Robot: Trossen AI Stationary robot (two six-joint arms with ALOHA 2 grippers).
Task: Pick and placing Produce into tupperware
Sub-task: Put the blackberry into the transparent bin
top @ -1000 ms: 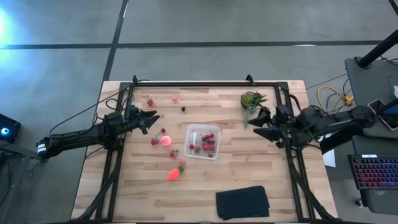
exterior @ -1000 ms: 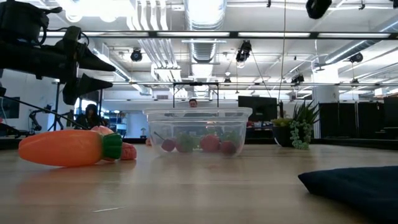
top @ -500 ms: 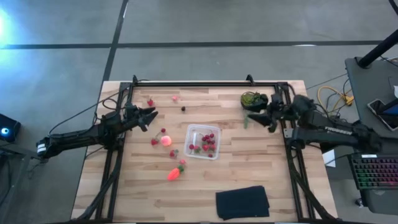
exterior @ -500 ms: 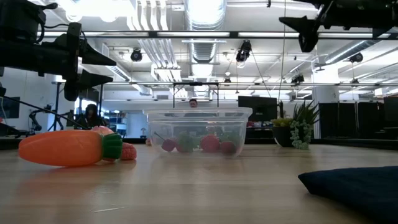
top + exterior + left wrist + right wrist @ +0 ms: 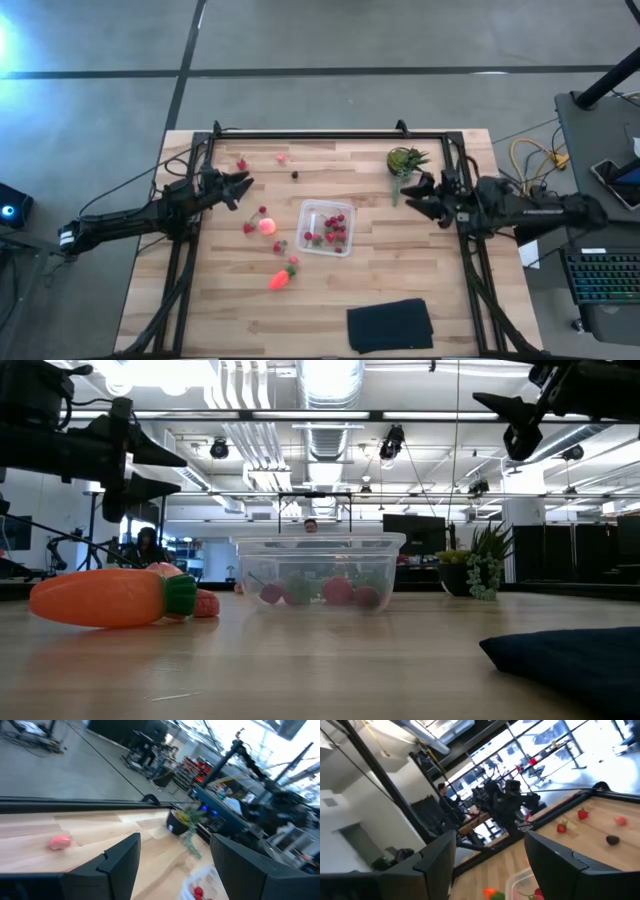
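The clear tupperware (image 5: 327, 228) stands mid-table with several red berries in it. Left of it lie a pink-orange fruit (image 5: 267, 226), an orange carrot piece (image 5: 282, 277) and loose berries (image 5: 241, 165). The carrot (image 5: 110, 598) lies on its side. My left gripper (image 5: 240, 185) hovers open over the table's left part, level, pointing toward the plant. My right gripper (image 5: 410, 197) hovers open over the right part, beside the plant, nothing between its fingers (image 5: 555, 860).
A spiky green potted plant (image 5: 404, 160) stands at the far right, close to my right gripper. A black folded cloth (image 5: 390, 325) lies near the front edge. Dark metal rails (image 5: 300, 135) frame the table. People show in the room behind.
My right gripper has come down from higher above the table's right side, swinging a little beside the plant, and stays open and empty. The produce and the tupperware have not moved.
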